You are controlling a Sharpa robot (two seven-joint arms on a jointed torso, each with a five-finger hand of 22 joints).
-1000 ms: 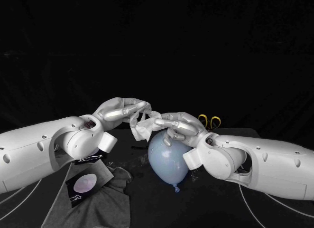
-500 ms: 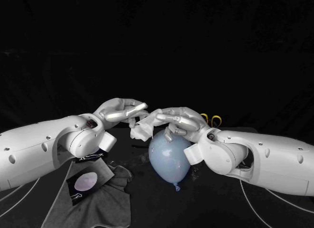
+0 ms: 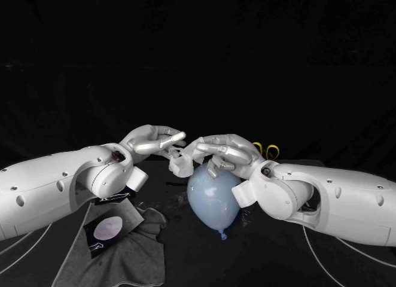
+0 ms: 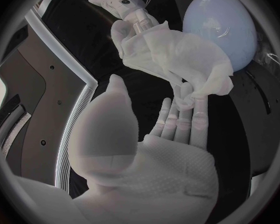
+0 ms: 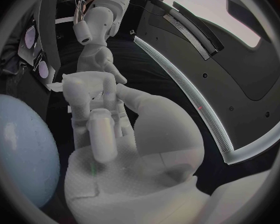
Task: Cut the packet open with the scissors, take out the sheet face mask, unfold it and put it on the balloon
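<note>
- Head view is dim; the black cloth table (image 3: 276, 257) merges into darkness.
- The glossy pale-blue rubber balloon (image 3: 211, 200) carries a soft sheen on top.
- Wrist views bend straight edges near their dark rims.

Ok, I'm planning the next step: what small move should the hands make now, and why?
Probably close the left hand on the mask, then draw the hands a little apart. Only the right hand pinches the sheet mask, which hangs creased and partly folded between them close by the balloon; it likely needs spreading before lowering.

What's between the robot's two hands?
The sheet face mask, held by the right hand and touching the left hand's open fingers; the left wrist view shows it plainly.
</note>
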